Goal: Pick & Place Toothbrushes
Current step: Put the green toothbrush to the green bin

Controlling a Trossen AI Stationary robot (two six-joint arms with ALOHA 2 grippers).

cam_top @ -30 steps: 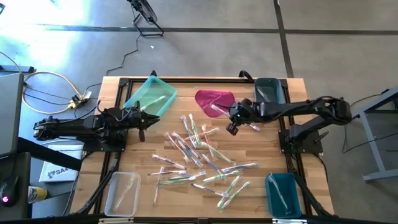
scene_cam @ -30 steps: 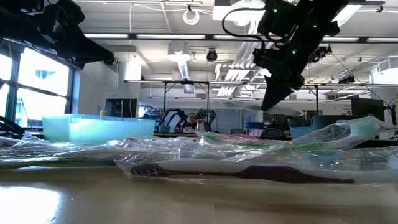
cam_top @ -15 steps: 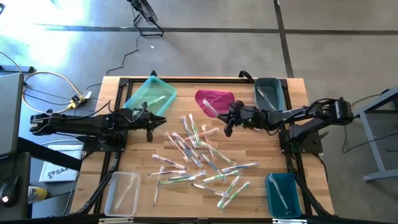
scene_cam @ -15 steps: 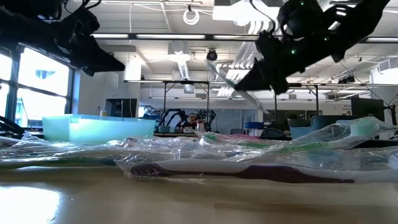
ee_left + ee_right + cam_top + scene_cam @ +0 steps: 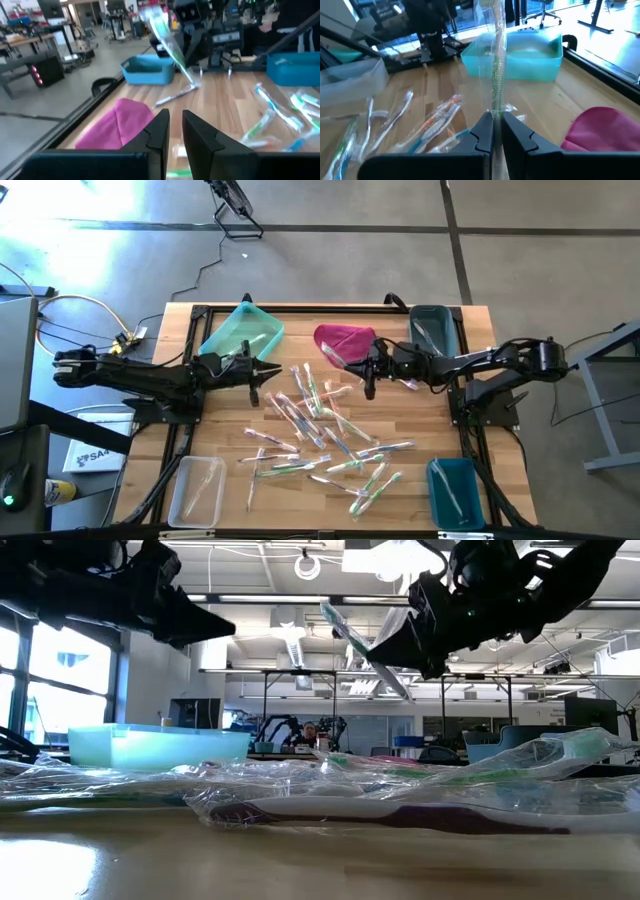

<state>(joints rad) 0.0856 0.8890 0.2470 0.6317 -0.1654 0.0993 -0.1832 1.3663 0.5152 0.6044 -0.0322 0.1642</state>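
Both arms have reached farther toward the table's middle since the earlier frames, and the right one now carries its catch tilted up.

From above, the right gripper (image 5: pixel 369 370) sits just beside the magenta cloth (image 5: pixel 345 340), clamped on a wrapped toothbrush (image 5: pixel 340 354) held in the air over the cloth's edge. The left gripper (image 5: pixel 262 371) points at it from near the light green bin (image 5: pixel 241 334). Most toothbrushes (image 5: pixel 325 435) lie scattered over the table (image 5: pixel 440 430).

At table height, the right gripper (image 5: pixel 395 648) holds the green-handled toothbrush (image 5: pixel 362 648) slanting in the air; the left gripper (image 5: pixel 205 628) hangs opposite it. Wrapped toothbrushes (image 5: pixel 400 795) fill the foreground.

The left wrist view shows the left fingers (image 5: pixel 161 127) nearly together with nothing between them, short of the cloth (image 5: pixel 117 125), facing the toothbrush (image 5: pixel 170 45).

The right wrist view shows the right fingers (image 5: pixel 481 131) pinching the wrapper's end, the toothbrush (image 5: pixel 496 75) standing upright before the green bin (image 5: pixel 520 60).
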